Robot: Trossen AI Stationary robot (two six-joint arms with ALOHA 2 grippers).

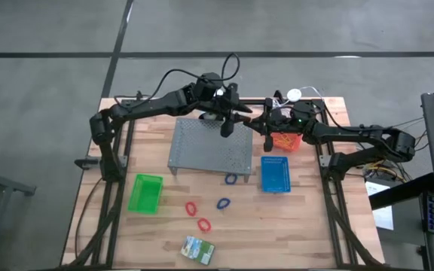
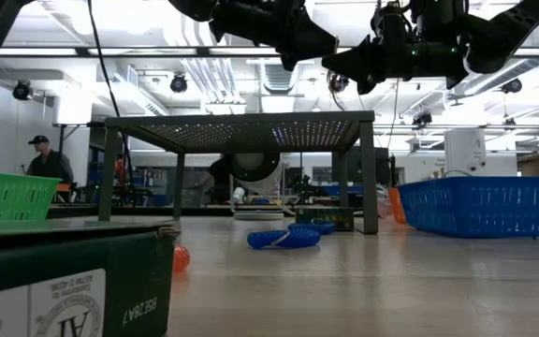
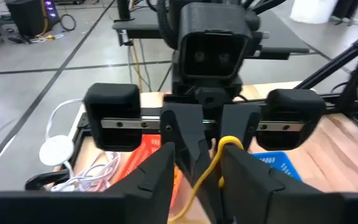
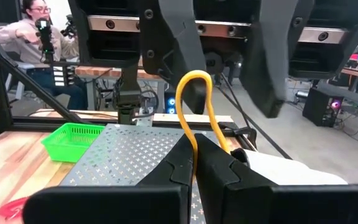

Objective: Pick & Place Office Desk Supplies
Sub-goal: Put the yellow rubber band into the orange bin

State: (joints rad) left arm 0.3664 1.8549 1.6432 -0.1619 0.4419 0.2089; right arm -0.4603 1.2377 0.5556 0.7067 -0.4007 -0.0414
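My right gripper (image 4: 196, 149) is shut on a thin yellow rubber band (image 4: 191, 93) above the far right corner of the grey perforated stand (image 1: 211, 145). My left gripper (image 1: 230, 119) faces it nose to nose and is open. Its fingers (image 4: 173, 37) stand on either side of the band's loop; whether they touch it I cannot tell. Two blue bands (image 1: 230, 179), two red bands (image 1: 192, 208) and the green-and-yellow crayon box (image 1: 198, 249) lie flat on the wooden table. My right gripper pinches the rubber band's lower part (image 4: 194, 142) between its two fingertips. The fingers lie about level and point toward the table's left. The loop stands up above the fingertips, clear of the stand and the table.
A red basket (image 1: 285, 140) sits under my right arm, a blue basket (image 1: 275, 175) in front of it and a green basket (image 1: 145, 193) at the near left. White cables (image 3: 98, 171) lie at the far right edge. People show in the room behind.
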